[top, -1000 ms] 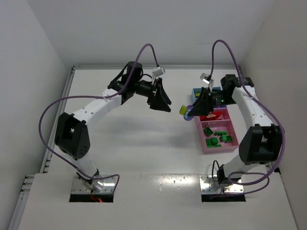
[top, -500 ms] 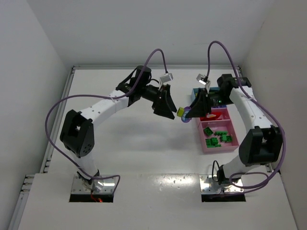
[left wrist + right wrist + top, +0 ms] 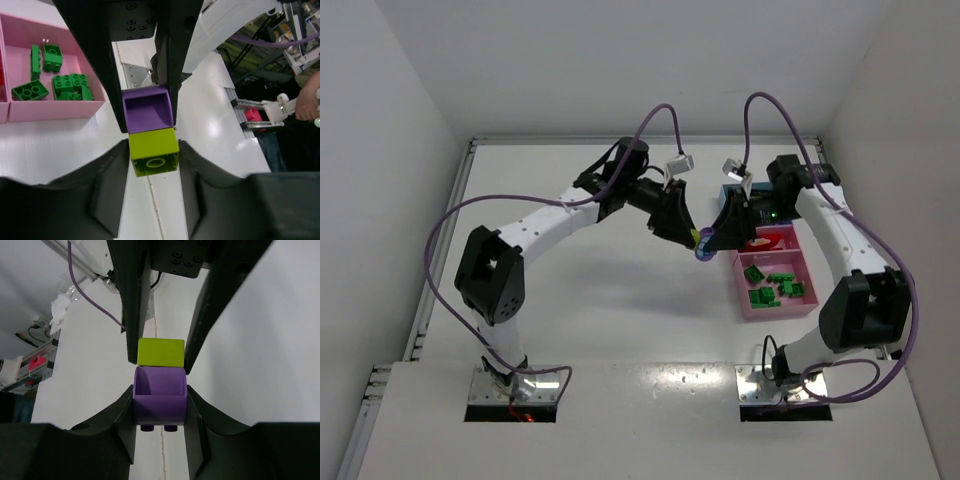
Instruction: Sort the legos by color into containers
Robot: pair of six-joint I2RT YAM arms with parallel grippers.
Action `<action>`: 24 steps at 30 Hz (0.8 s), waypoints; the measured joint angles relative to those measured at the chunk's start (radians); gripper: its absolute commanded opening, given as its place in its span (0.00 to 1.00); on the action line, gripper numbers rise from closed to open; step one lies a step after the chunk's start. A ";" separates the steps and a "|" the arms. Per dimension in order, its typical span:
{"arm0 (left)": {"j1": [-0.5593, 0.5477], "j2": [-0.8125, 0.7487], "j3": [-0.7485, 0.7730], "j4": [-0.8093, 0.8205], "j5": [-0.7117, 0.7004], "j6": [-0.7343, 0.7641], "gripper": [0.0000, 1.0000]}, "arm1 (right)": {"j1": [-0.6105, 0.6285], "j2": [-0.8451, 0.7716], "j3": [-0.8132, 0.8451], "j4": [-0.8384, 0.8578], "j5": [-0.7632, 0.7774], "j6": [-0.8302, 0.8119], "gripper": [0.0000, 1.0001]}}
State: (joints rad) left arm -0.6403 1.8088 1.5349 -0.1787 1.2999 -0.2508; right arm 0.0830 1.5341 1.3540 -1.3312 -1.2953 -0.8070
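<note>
Since left gripper point(image 3: 152, 149) clamps the yellow-green brick point(image 3: 154, 156) and right gripper point(image 3: 160, 391) the purple brick point(image 3: 160, 404) (near the pink tray point(image 3: 55, 111)), pull straight apart

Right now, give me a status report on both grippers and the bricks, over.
Left gripper shut on yellow-green brick. Right gripper shut on purple brick. Bricks stuck together, midair. Nothing in the way.
</note>
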 measured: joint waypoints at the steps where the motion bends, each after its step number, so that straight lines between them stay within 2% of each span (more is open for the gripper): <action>1: -0.002 0.000 0.002 0.000 0.000 0.000 0.37 | 0.000 0.000 -0.002 0.006 0.002 0.003 0.00; 2: -0.002 0.000 0.003 -0.002 -0.001 0.000 0.25 | 0.000 0.000 -0.004 0.008 0.005 0.008 0.00; 4: -0.002 0.002 0.003 -0.006 -0.007 0.004 0.16 | -0.002 -0.002 -0.010 0.022 0.009 0.015 0.00; 5: -0.002 0.002 0.003 -0.009 -0.008 0.004 0.07 | -0.002 -0.002 -0.013 0.023 0.009 0.019 0.00; 7: -0.002 0.002 0.003 -0.015 -0.009 0.006 0.01 | -0.002 -0.002 -0.019 0.029 0.006 0.027 0.00; 14: 0.007 0.000 -0.029 0.015 -0.027 0.017 0.00 | -0.039 -0.004 -0.045 0.046 0.024 0.036 0.00; 20: 0.080 -0.065 -0.121 0.001 -0.019 0.039 0.00 | -0.215 -0.005 -0.047 0.111 0.125 0.085 0.00; 24: 0.125 -0.138 -0.200 -0.001 -0.065 0.061 0.00 | -0.307 -0.005 -0.053 0.261 0.247 0.203 0.00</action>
State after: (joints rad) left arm -0.5156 1.6703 1.3350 -0.1799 1.2350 -0.1898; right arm -0.2237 1.5291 1.3010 -1.0702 -1.0481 -0.6044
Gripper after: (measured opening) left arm 0.413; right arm 0.370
